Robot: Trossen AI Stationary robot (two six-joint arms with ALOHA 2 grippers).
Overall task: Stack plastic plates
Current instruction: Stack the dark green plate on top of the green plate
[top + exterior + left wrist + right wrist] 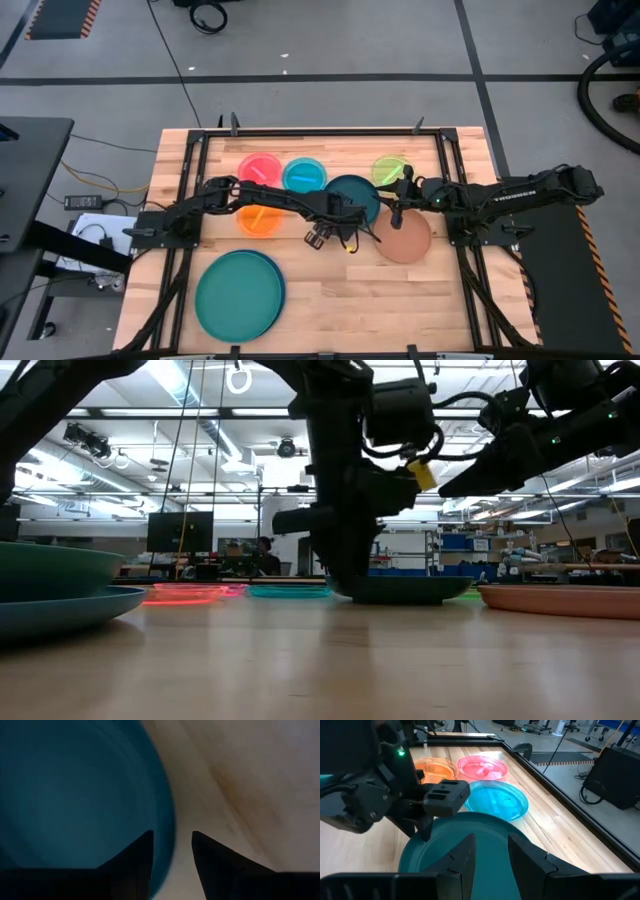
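Note:
The dark teal medium plate [358,193] lies flat mid-table. My left gripper [172,845] is open at its near-left rim [167,840], one finger over the plate and one over the bare wood. My right gripper [490,845] is open and hovers above the plate's right side [485,832], facing the left gripper [426,829]. The terracotta plate [405,238] lies just right of it. Pink [262,167], cyan [304,175], orange [258,219] and lime [390,169] small plates lie singly. The large teal plate [238,292] rests on the blue one. My left gripper has its fingers [135,857] on either side of the dark teal plate's rim [167,840], coming from above and pointing down. I cannot tell whether they touch it. The plate lies flat on the table [400,590].
A black frame [300,131] runs along the table's far edge and down both sides. The two-plate stack [50,595] sits near the table's near-left. Bare wood [380,300] lies near the near-right corner.

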